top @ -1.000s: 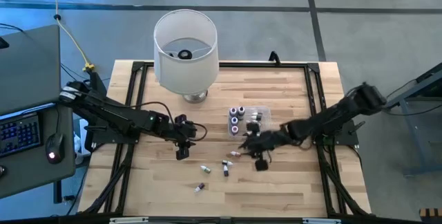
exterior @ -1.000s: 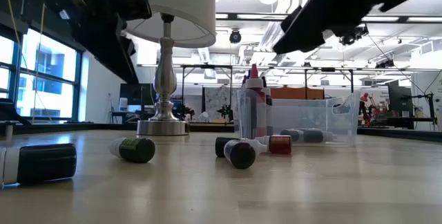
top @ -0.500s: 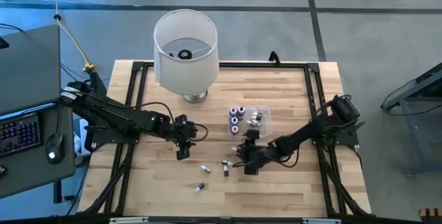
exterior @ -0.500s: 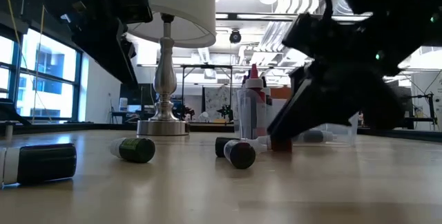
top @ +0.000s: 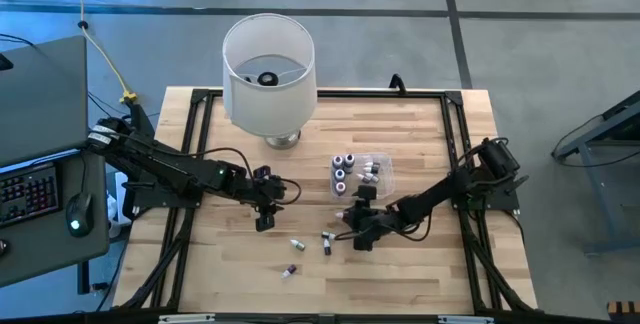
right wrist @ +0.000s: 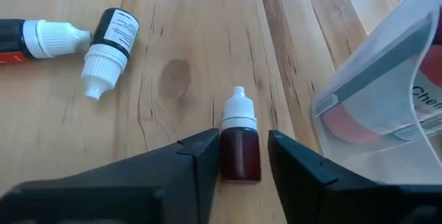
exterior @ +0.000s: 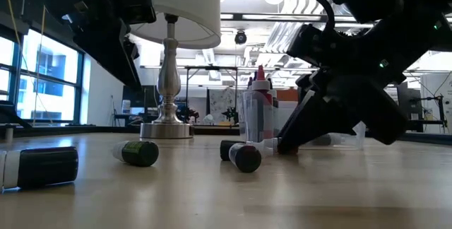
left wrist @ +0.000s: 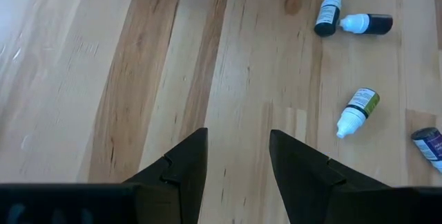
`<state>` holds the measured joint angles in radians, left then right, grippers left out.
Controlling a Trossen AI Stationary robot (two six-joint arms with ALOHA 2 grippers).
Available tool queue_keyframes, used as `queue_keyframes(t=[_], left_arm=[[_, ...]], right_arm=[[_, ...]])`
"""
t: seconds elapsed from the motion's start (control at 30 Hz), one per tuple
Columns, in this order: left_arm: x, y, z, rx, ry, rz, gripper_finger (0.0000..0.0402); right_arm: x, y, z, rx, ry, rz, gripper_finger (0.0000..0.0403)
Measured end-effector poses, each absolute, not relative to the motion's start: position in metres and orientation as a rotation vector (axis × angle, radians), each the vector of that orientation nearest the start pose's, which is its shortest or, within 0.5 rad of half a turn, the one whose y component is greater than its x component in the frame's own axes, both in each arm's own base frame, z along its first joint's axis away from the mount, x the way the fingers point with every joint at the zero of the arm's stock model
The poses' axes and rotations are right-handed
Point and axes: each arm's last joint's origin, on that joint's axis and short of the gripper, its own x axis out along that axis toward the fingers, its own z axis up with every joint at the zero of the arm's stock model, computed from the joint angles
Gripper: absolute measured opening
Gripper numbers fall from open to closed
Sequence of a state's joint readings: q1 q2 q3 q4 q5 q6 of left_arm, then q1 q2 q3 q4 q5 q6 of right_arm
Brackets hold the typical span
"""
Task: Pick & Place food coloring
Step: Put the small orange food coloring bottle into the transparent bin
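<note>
Right pincer is down on the worktop just beside the clear tub, fingers narrowly straddling a red bottle, lying flat, cap pointing away; looks not quite squeezed yet. Left pincer hovers open, farther off.

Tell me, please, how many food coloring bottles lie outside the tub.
5: a red bottle between the right tool's fingers, two bottles just beyond it, two more farther left. Others may be hidden.

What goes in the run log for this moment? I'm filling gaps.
right gripper: open, straddling red food coloring bottle lying on table beside clear tub | left gripper: open, hovering, empty
</note>
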<state>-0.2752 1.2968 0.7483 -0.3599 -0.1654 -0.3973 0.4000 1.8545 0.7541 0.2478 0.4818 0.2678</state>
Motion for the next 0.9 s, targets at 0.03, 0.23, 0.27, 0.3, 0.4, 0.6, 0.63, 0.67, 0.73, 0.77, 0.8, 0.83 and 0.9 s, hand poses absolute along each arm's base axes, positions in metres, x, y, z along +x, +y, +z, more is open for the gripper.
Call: queue_keyframes(t=[0.03,0.23,0.27,0.3,0.4,0.6,0.63,0.67,0.73,0.77,0.8,0.83,0.9], left_arm=[[0.240,-0.063,0.205,-0.172,0.889,0.075,0.0154],[0.240,-0.063,0.205,-0.172,0.889,0.074,0.0154],[0.240,-0.063,0.205,-0.172,0.890,0.075,0.0154],[0.240,-0.063,0.205,-0.172,0.889,0.074,0.0154],[0.240,-0.063,0.205,-0.172,0.890,0.074,0.0154],[0.240,-0.063,0.205,-0.172,0.889,0.074,0.0154],[0.240,-0.063,0.205,-0.173,0.889,0.074,0.0154],[0.240,-0.063,0.205,-0.173,0.889,0.074,0.0154],[0.240,-0.063,0.205,-0.173,0.887,0.073,0.0154],[0.241,-0.063,0.206,-0.174,0.884,0.073,0.0154],[0.241,-0.063,0.206,-0.175,0.883,0.072,0.0154],[0.241,-0.063,0.206,-0.175,0.883,0.072,0.0154],[0.241,-0.063,0.206,-0.176,0.880,0.071,0.0154]], right_arm=[[0.300,0.112,0.096,-0.113,0.747,-0.179,0.0115],[0.300,0.112,0.095,-0.106,0.744,-0.173,0.0061],[0.300,0.112,0.096,-0.103,0.743,-0.169,0.0056],[0.300,0.113,0.096,-0.102,0.741,-0.167,0.0054],[0.299,0.113,0.103,-0.084,0.736,-0.143,0.0059],[0.291,0.109,0.147,-0.056,0.658,-0.131,0.0065],[0.287,0.107,0.154,-0.074,0.662,-0.148,0.0063],[0.283,0.104,0.161,-0.096,0.664,-0.166,0.0061],[0.273,0.098,0.176,-0.147,0.664,-0.232,0.0059],[0.267,0.094,0.182,-0.176,0.667,-0.276,0.0059],[0.262,0.089,0.187,-0.204,0.679,-0.320,0.0060],[0.257,0.084,0.190,-0.218,0.700,-0.355,0.0061],[0.248,0.072,0.192,-0.200,0.768,-0.413,0.0064]])
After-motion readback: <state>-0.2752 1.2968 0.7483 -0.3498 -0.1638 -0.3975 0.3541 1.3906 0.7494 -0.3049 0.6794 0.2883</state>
